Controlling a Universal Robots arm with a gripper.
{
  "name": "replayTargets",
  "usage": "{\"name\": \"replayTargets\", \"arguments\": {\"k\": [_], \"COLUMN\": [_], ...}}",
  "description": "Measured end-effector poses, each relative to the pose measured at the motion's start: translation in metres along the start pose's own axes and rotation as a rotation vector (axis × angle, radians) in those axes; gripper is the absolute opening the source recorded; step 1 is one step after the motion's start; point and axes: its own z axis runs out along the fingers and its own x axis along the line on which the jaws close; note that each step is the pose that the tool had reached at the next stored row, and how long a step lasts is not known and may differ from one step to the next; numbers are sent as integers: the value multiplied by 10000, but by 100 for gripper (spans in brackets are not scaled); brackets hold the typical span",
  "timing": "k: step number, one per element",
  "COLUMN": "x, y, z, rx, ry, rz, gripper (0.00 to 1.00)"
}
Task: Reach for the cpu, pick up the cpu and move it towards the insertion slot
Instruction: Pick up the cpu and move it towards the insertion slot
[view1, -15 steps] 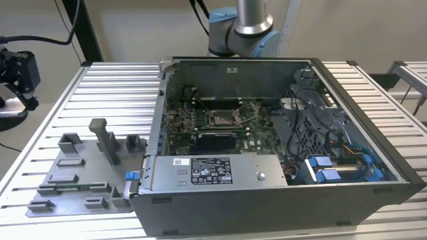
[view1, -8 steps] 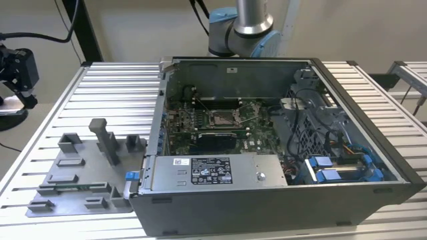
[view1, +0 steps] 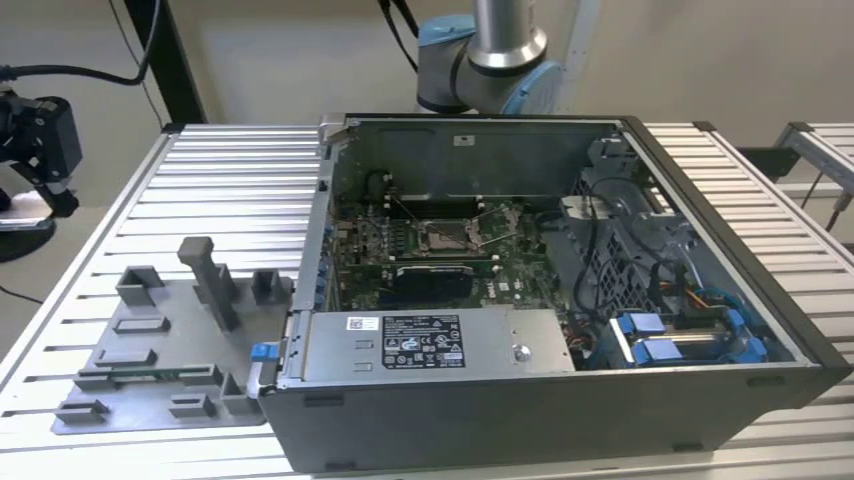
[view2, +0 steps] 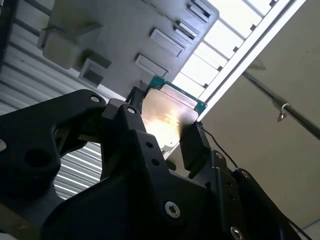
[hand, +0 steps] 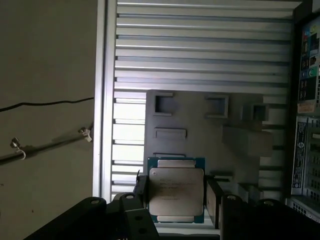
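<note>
Hand (hand: 177, 196) clamped on the cpu (hand: 176, 184), fingers on opposite edges. Grey fixture plate (hand: 200, 120) lies beyond the hand on the surface (hand: 200, 50), probably not touching.

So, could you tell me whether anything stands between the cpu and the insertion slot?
Nothing visible lies over the insertion slot: the computer case is open on top. The cpu, held in the gripper, is over the grey fixture plate, outside the case's wall.

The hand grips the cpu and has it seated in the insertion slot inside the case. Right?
Not seated: the hand grips the cpu, but over the grey fixture plate, away from the insertion slot, as the first wrist view shows.
</note>
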Motion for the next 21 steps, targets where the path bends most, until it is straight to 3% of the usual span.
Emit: {"name": "replayTargets", "arguments": {"k": [10, 21], "x": [-282, -651], "y": [-5, -11], "z": [0, -1], "rx": [0, 0], "ry": [1, 2], "rz": [0, 0], "gripper": [0, 0]}}
